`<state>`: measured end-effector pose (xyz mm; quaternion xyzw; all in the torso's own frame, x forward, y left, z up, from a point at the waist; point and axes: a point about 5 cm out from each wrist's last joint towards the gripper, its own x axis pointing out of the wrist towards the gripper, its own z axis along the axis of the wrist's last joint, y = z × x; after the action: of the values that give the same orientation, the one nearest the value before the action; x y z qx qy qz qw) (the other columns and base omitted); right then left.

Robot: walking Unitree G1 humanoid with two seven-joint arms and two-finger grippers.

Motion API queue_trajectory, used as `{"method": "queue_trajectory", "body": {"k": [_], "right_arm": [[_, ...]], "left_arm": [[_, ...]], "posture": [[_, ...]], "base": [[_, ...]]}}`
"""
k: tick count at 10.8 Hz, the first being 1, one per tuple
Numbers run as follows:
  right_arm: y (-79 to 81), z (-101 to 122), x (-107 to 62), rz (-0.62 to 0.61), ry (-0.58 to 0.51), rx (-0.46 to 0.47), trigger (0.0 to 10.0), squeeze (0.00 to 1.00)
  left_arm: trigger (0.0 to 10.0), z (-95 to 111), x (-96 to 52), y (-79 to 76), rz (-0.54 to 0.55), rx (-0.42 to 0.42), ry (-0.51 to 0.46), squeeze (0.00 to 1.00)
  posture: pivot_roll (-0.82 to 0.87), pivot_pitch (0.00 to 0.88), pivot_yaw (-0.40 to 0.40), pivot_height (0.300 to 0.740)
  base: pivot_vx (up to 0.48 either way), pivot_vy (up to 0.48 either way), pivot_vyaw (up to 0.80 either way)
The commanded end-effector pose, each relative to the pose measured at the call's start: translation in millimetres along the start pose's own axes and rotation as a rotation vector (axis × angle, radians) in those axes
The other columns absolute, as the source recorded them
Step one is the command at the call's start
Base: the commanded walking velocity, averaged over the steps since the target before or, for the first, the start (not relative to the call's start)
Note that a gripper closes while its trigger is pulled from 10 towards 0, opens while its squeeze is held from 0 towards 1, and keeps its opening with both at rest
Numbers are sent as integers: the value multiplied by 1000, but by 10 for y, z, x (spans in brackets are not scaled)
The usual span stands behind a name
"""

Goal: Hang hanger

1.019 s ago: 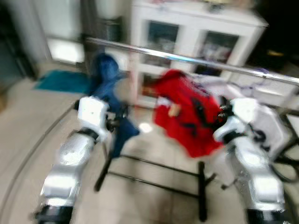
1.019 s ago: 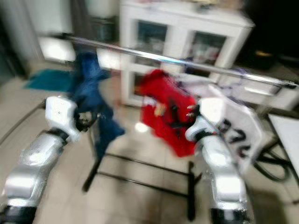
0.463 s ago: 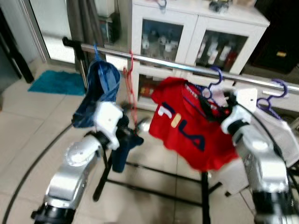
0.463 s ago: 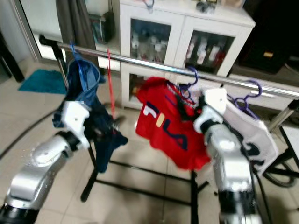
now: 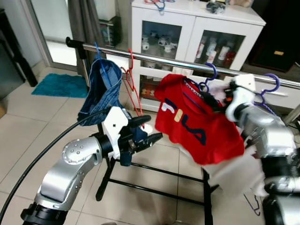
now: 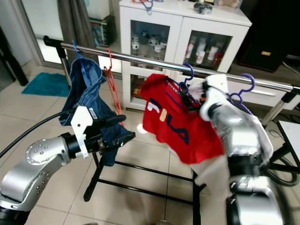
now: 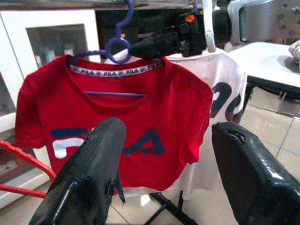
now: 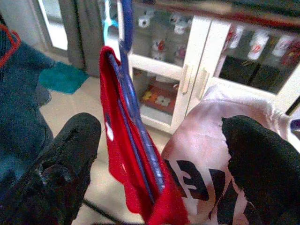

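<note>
Right gripper (image 7: 154,44) is up at the neck of the red shirt (image 5: 187,119), its fingers spread wide on either side of the collar and the purple hanger (image 7: 119,44), not clamped on them. That hanger's hook is over the steel rail (image 5: 159,58), and the shirt hangs from it. Left gripper (image 5: 147,133) hovers lower, in front of the shirt, fingers apart and empty. Along the rail hang a white shirt (image 7: 225,93), a bare red hanger (image 5: 133,89) and a denim garment (image 5: 101,91). Behind stands a white cabinet (image 5: 187,33).
</note>
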<state>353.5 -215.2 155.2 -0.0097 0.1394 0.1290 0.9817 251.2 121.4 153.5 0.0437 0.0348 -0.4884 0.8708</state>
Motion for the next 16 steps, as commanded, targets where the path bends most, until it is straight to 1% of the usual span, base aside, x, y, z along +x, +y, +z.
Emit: {"method": "queue_trajectory", "body": {"k": [1, 2, 3, 5, 6, 7, 8, 9, 12, 16], "right_arm": [[-22, 86, 26, 34, -21, -22, 10000, 0], [26, 172, 78, 140, -57, -45, 10000, 0], [42, 189, 119, 171, -51, -63, 10000, 0], [58, 169, 213, 193, -2, -83, 10000, 0], [69, 92, 266, 222, 84, -91, 5255, 0], [70, 100, 280, 226, 88, -86, 2980, 0], [64, 107, 293, 224, 91, -77, 1373, 0], [57, 125, 307, 225, 89, -69, 0, 0], [8, 154, 316, 213, 99, -49, 0, 0], [0, 169, 334, 202, 101, -39, 0, 0]], "left_arm": [[10000, 73, 26, -22, -30, 13, -14, 0], [10000, 77, 21, -23, -40, 10, -9, 0], [10000, 76, 19, -21, -45, 11, -6, 0], [10000, 76, 18, -21, -51, 10, -5, 0], [10000, 71, -1, -25, -52, 9, 1, 0], [10000, 70, -4, -26, -52, 9, 3, 0], [10000, 70, -5, -27, -53, 8, 3, 0], [10000, 70, -3, -26, -54, 8, 4, 0], [10000, 73, 9, -20, -56, 13, 2, 0], [10000, 73, 16, -17, -58, 19, 3, 0]], "posture": [[75, 0, -68, 740], [74, 0, -67, 740], [73, 0, -67, 740], [78, 0, -70, 740], [85, 0, -76, 740], [88, 0, -78, 740], [88, 0, -78, 740], [87, 0, -78, 740], [82, 0, -77, 740], [84, 0, -78, 740]], "base": [[0, 0, 0], [0, 0, 0], [0, 0, 0], [0, 0, 0], [0, 0, 0], [0, 0, 0], [0, 0, 0], [0, 0, 0], [0, 0, 0], [0, 0, 0]]}}
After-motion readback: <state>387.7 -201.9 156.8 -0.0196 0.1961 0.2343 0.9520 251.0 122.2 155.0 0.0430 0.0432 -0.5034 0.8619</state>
